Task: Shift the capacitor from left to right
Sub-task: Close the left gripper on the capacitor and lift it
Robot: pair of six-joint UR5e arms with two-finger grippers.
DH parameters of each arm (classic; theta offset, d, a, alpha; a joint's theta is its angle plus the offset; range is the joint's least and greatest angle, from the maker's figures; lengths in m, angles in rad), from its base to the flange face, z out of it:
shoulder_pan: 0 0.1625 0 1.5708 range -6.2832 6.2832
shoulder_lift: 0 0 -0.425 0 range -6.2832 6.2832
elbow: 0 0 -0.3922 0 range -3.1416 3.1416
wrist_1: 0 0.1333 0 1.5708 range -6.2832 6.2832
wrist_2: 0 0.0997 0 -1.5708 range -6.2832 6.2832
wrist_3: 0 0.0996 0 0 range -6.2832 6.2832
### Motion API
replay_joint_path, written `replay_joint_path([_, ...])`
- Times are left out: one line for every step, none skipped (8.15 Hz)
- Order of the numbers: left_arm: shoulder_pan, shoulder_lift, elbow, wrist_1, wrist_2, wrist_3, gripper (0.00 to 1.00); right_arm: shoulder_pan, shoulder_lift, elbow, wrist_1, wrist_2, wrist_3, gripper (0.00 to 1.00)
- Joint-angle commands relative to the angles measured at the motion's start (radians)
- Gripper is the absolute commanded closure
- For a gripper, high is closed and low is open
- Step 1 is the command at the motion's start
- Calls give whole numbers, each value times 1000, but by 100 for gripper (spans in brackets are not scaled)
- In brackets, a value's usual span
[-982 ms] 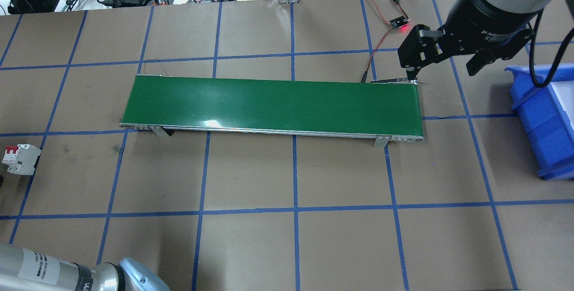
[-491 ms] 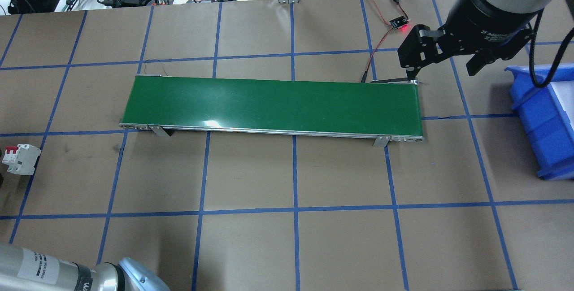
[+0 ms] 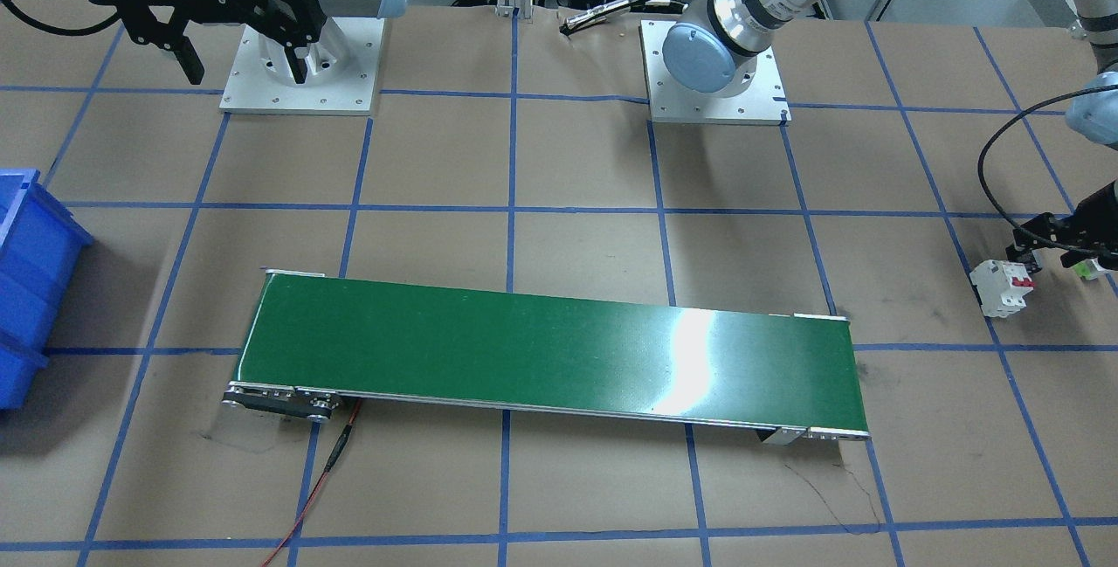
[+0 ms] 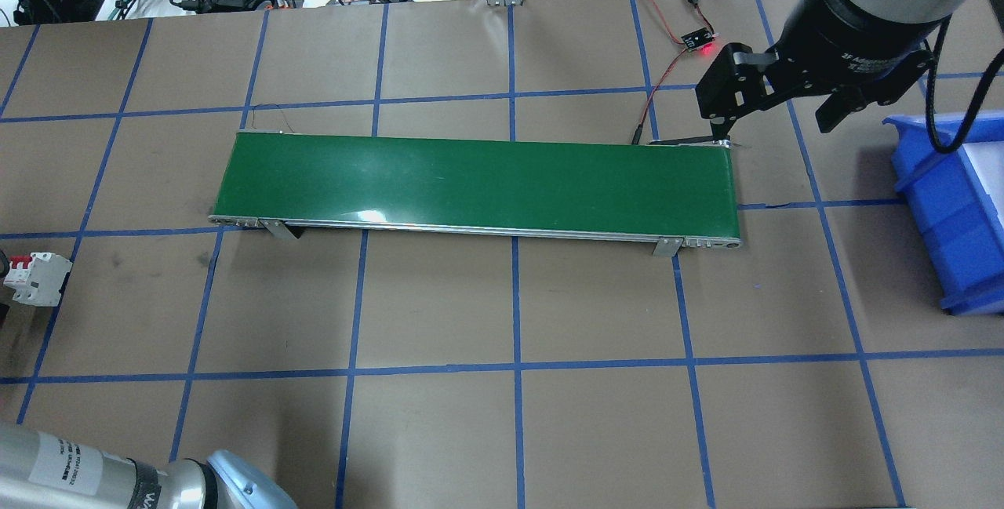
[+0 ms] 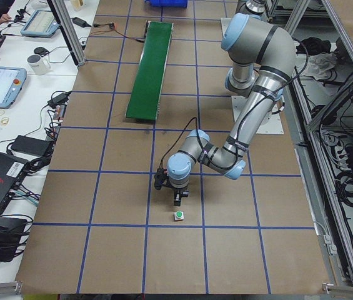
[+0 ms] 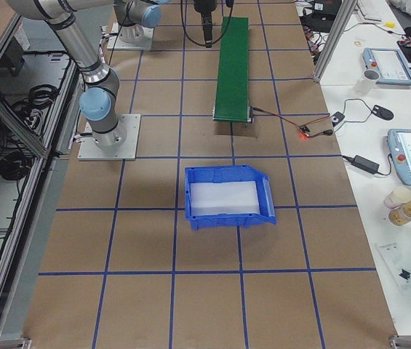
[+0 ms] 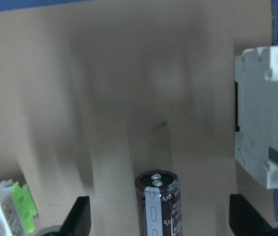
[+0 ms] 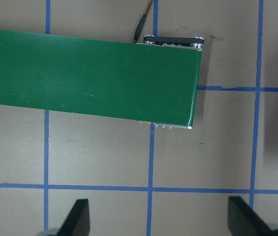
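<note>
The capacitor (image 7: 160, 205), a stubby dark cylinder with a silvery stripe, shows only in the left wrist view. It lies on the brown table between the two fingertips of my left gripper (image 7: 163, 220), which is open and wide of it on both sides. In the front-facing view the left gripper (image 3: 1061, 239) hangs low at the table's far end beside the white breaker (image 3: 1004, 286). My right gripper (image 4: 773, 113) is open and empty, held above the far right end of the green conveyor belt (image 4: 478, 187).
The white breaker with red switches (image 7: 266, 118) lies just right of the capacitor. A white-and-green push button (image 7: 11, 209) sits to its left. A blue bin (image 4: 957, 211) stands at the table's right end. A red-lit sensor board (image 4: 694, 40) with wires lies behind the belt.
The left arm's elbow has shifted slightly left in the overhead view. A dark bit of the left gripper has edged in beside the breaker. The right arm has not moved.
</note>
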Motion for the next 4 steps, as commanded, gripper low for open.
replay_joint_path([0,-3,-6,0,12,1,18,0,0,0,0,0,-1,0])
replay_joint_path([0,-5,-6,0,12,5,38,0,0,0,0,0,-1,0])
replay_joint_path([0,-11,-4,0,11,7,48,0,0,0,0,0,1,0])
replay_joint_path([0,-13,-3,0,11,9,60,0,0,0,0,0,-1,0])
